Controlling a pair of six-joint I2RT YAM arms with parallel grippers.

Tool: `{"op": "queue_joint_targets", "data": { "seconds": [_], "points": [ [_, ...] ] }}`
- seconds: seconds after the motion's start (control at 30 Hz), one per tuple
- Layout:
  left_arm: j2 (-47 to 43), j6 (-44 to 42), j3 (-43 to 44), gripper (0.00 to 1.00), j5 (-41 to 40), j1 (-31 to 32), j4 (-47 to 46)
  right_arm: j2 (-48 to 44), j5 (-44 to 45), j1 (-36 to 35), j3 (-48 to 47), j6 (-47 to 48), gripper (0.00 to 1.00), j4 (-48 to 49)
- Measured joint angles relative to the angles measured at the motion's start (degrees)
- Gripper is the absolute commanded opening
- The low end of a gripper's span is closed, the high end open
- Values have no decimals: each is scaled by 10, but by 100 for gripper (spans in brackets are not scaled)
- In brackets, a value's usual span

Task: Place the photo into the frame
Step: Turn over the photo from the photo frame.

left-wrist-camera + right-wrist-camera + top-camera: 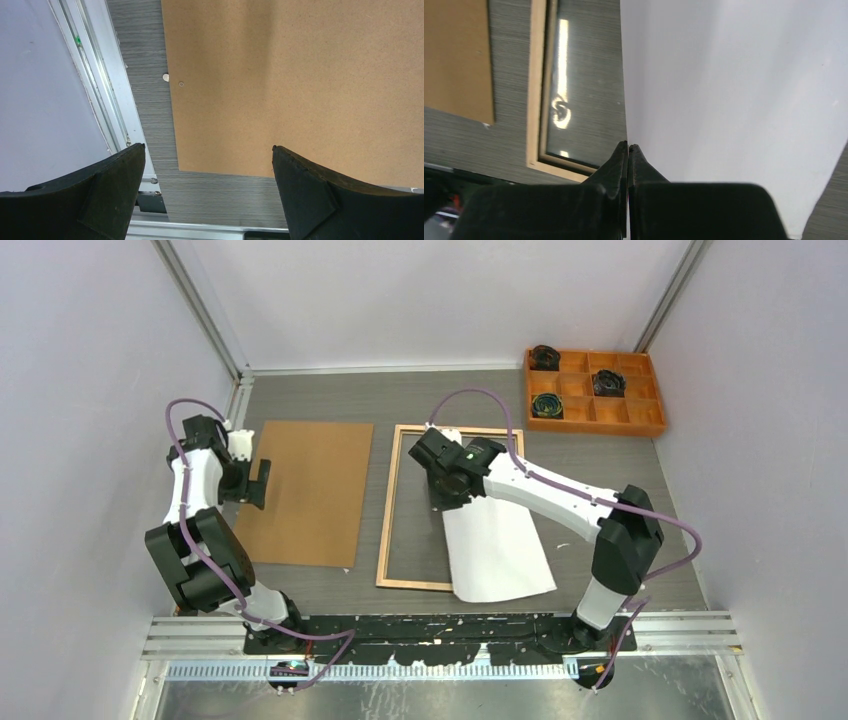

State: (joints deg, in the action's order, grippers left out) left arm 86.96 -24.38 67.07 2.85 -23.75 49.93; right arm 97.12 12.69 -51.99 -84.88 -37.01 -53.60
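Under the left pincer [258, 480], whose fingers stand spread wide with nothing between them, we see the left edge of the brown backing panel [305, 490]; well to its right lies the frame [388, 510], wood-coloured side up, with glare on its clear pane; just left of the right pincer [628, 146] runs the frame's near-left corner; that pincer's fingers are pressed together, and the sheet's edge runs into their seam, so we judge it to be pinching the photo [500, 550]. From the tips the photo spreads rightward and toward the arm's base, blank white side up, skewed, crossing the frame's right rail with a corner past the near rail; its printed face is hidden from us. Our worry is the skew: dragged like this, the thin sheet could catch on a rail and crease, or slip from so narrow a pinch. Far beyond the right pincer sits an orange tray [595, 420].
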Motion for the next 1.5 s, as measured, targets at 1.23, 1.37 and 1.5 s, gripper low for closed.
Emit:
{"op": "queue_joint_targets", "data": {
  "seconds": [1.23, 1.37, 1.5],
  "points": [
    [-3, -1, -14, 100, -9, 2, -14, 160, 92, 3, -87, -98, 1, 101],
    [-3, -1, -14, 100, -9, 2, -14, 169, 78, 3, -87, -89, 24, 102],
    [-3, -1, -14, 100, -9, 2, -14, 170, 74, 3, -87, -81, 77, 103]
  ]
}}
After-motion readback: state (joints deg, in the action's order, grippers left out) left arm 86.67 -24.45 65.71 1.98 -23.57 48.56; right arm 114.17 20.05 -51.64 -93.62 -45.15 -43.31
